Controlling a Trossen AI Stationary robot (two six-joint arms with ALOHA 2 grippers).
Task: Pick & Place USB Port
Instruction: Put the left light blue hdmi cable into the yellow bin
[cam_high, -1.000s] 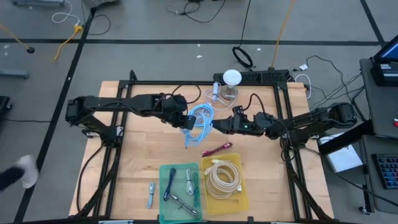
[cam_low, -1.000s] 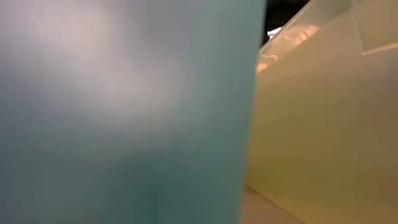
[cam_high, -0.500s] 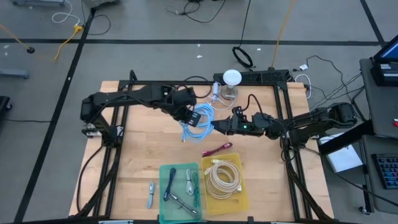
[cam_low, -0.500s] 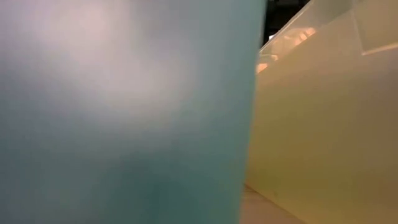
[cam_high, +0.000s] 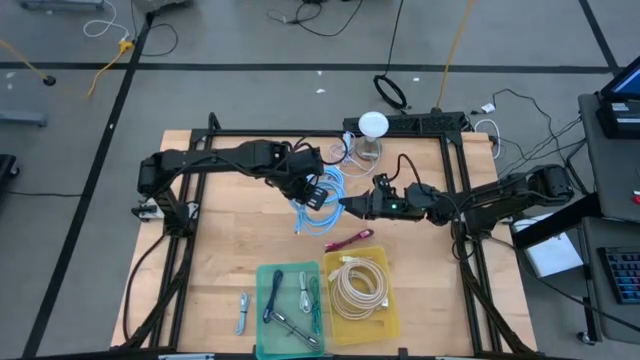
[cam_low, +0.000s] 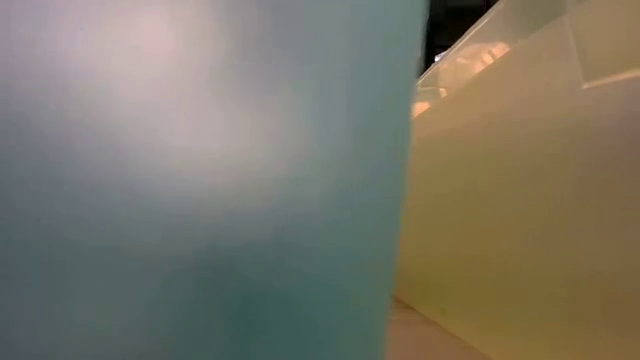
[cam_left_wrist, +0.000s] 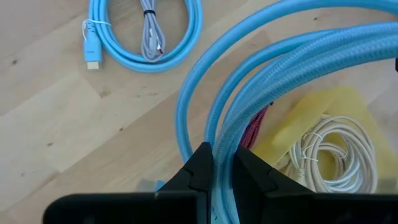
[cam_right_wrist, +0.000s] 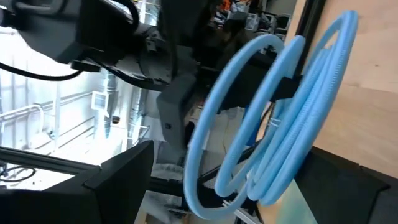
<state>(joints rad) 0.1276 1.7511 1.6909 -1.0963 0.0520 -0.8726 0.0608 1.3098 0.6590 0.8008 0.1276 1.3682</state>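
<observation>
A light-blue coiled cable (cam_high: 325, 186) (cam_left_wrist: 267, 68) (cam_right_wrist: 280, 118) is held above the table's middle by my left gripper (cam_high: 308, 186) (cam_left_wrist: 224, 171), which is shut on it. My right gripper (cam_high: 347, 203) (cam_right_wrist: 236, 177) is open, level and close to the coil's right side. Its two fingers stand wide apart on either side of the coil in the right wrist view, and no touch shows. A second, flat blue cable (cam_left_wrist: 143, 31), bundled with a thin grey one, lies on the wood below. My left gripper pinches several strands of the coil's upper arc (cam_left_wrist: 222, 140) between its two fingers, coming from above and pointing down, the fingers across the strands. The coil is lifted clear of the table and hangs on edge below the fingers.
Near the front edge stand a teal bin (cam_high: 290, 296) with cables and a yellow bin (cam_high: 362, 286) (cam_left_wrist: 323, 140) with a white coiled cable. A magenta cable (cam_high: 348, 240) lies between them and the grippers. A white round object (cam_high: 372, 126) sits at the far edge. Bin walls (cam_low: 200, 180) fill the low view.
My left gripper has kept the blue coil almost in place beside my right gripper. The coil has stayed lifted.
</observation>
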